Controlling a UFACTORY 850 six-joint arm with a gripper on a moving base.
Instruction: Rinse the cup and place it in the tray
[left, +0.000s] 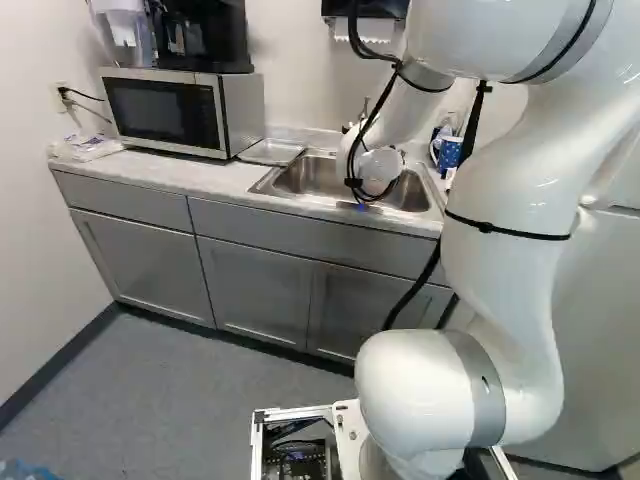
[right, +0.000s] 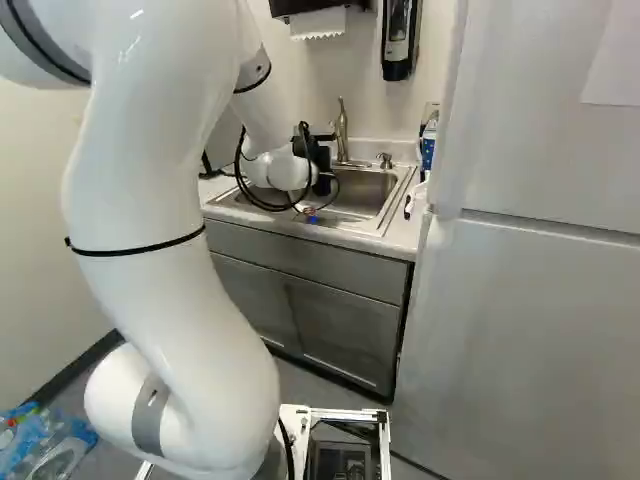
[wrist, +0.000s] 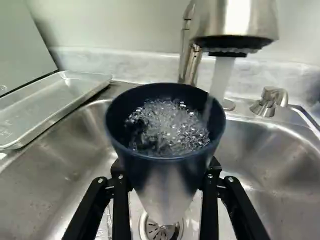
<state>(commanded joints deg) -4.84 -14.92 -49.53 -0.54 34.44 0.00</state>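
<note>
In the right base view the black gripper (right: 320, 160) shows partly at the sink, behind the wrist. Seen from the wrist, the gripper (wrist: 165, 172) is shut on a dark blue cup (wrist: 165, 172), a finger on each side. The cup's mouth faces the camera, with bubbling water inside. Water runs from the faucet head (wrist: 235, 22) into the cup near its rim. A shallow metal tray (wrist: 55, 100) lies on the counter beside the sink; the left base view shows the tray (left: 270, 151) beside the microwave. Another cup is visible in the left base view.
Below the cup is the steel sink (wrist: 45, 185) with its drain (wrist: 161, 229). A microwave (left: 180, 112) stands beyond the tray. A small metal dispenser (wrist: 270, 101) rises from the sink's back edge. The fridge (right: 540, 330) stands close at the right of the right base view.
</note>
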